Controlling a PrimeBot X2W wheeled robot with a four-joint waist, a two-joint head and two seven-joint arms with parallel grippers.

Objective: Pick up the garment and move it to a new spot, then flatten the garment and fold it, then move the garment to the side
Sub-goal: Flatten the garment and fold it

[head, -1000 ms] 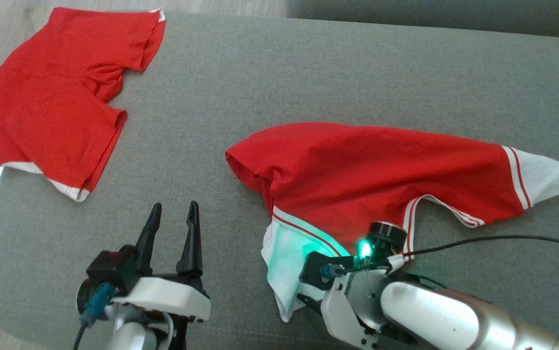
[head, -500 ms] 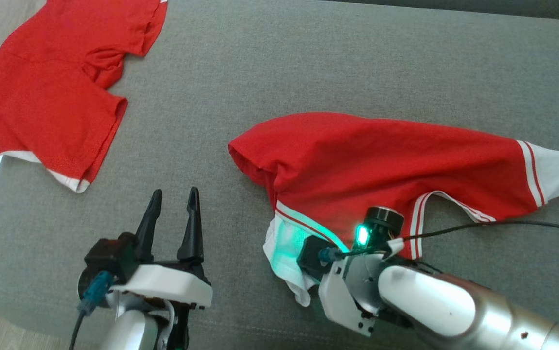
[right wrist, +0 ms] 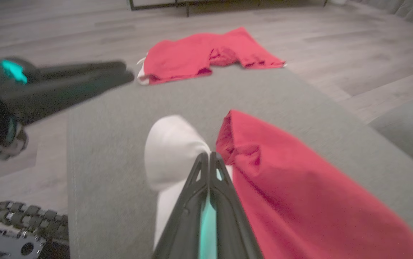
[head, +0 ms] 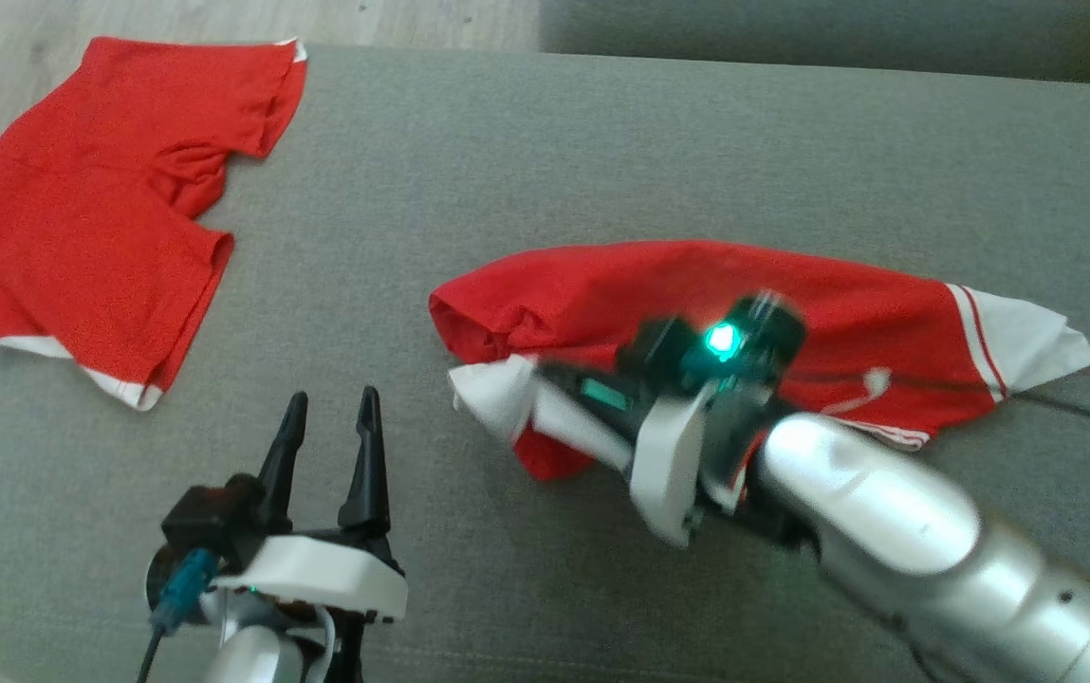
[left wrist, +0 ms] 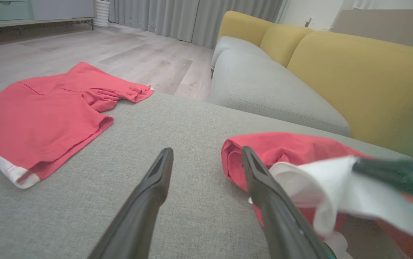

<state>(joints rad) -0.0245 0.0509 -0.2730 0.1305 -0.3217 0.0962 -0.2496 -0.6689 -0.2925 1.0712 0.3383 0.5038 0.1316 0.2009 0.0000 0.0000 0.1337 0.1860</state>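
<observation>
**Right gripper clenched on the garment's white band**

The garment (head: 848, 304), red with a white striped band, lay crumpled on the right half of the grey cushion (head: 601, 142) in front of you. One white end of it bunched at the tips of your right gripper (right wrist: 209, 156), whose fingers were pressed together on that cloth. The red body trailed away under the wrist and off to the right. Your left gripper (head: 334, 396) sat near the garment's folded red end, on its left and apart from it, with fingers spread and holding nothing. A second red garment (head: 89, 228) lay flat at the cushion's far left corner, well apart. Beyond the cushion stood a sofa with a yellow backrest (left wrist: 353, 72).
</observation>
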